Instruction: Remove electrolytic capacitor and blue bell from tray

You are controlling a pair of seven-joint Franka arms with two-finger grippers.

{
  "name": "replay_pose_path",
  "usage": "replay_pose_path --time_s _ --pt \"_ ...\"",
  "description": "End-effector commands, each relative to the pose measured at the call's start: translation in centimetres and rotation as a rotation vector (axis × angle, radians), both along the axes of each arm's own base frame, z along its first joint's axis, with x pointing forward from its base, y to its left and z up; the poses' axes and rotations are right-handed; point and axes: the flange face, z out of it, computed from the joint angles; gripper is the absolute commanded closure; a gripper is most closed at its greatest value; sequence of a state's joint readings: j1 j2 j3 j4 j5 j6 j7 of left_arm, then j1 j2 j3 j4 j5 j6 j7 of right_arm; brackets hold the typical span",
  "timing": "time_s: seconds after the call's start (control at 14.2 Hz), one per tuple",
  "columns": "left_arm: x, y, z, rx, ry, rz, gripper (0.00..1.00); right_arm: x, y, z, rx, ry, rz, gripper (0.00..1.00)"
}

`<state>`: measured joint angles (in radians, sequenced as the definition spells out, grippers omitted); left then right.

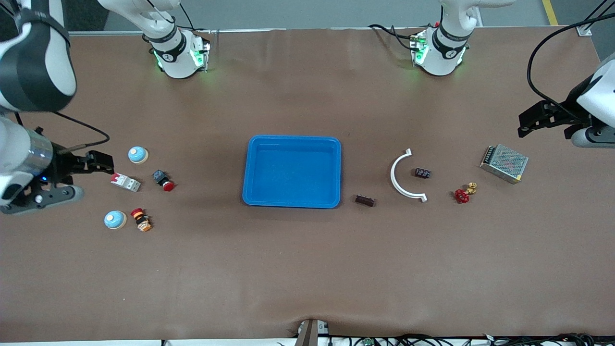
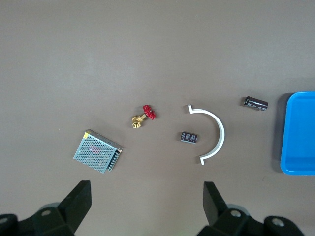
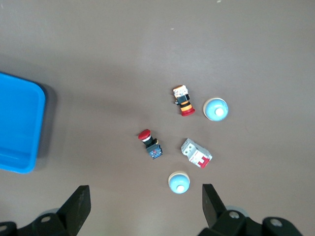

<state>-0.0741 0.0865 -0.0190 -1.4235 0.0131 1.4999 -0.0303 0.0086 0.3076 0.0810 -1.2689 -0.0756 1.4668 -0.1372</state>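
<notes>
Front view first: we see two capacitors on the brown bench, right of centre in the frame. One capacitor lies inside the curve of a white arc-shaped bracket; the other capacitor lies just beside the lower right corner of the blue tray, which sits at mid-frame with nothing in it. Two bells are at the left of the frame: one bell higher up, the second bell lower and nearer the front camera. Between them we find a white and red breaker, a red-capped push button and an orange and red button. At the right of the frame, a red-handled brass valve lies near the bracket's lower end, and a metal mesh box sits above and right of it.

We see the left gripper at the right edge of the frame, up over the bench toward the left arm's end, its fingers spread apart and holding nothing. The right gripper is at the left edge, up over the bench beside the breaker, its fingers likewise apart and empty.
</notes>
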Motion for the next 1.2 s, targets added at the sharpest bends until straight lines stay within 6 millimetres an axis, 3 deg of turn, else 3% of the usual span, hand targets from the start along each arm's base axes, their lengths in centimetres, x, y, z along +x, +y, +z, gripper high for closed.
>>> replay_pose_path --time_s 0.0,0.14,0.35,0.49,0.56,1.13 --pt "0.0 0.3 0.3 0.015 -0.005 -0.018 0.0 -3.4 -0.6 5.7 0.002 -0.063 -0.108 0.0" --pt "0.0 0.3 0.3 0.015 -0.005 -0.017 0.0 -4.3 -1.5 7.6 -0.002 -0.105 -0.221 0.0" --pt "-0.1 0.2 0.3 0.016 -0.005 -0.019 0.0 -4.4 -3.6 7.6 -0.006 -0.107 -0.263 0.0" --pt "0.0 0.3 0.3 0.017 -0.007 -0.017 0.0 -4.2 -6.7 7.2 0.031 -0.125 -0.309 0.0" --pt "0.0 0.3 0.3 0.017 -0.007 -0.019 0.0 -4.2 -7.3 7.3 0.05 -0.132 -0.318 0.0" --pt "0.1 0.4 0.1 0.019 -0.007 -0.014 0.0 -5.6 -5.9 5.3 0.045 -0.14 -0.313 0.0"
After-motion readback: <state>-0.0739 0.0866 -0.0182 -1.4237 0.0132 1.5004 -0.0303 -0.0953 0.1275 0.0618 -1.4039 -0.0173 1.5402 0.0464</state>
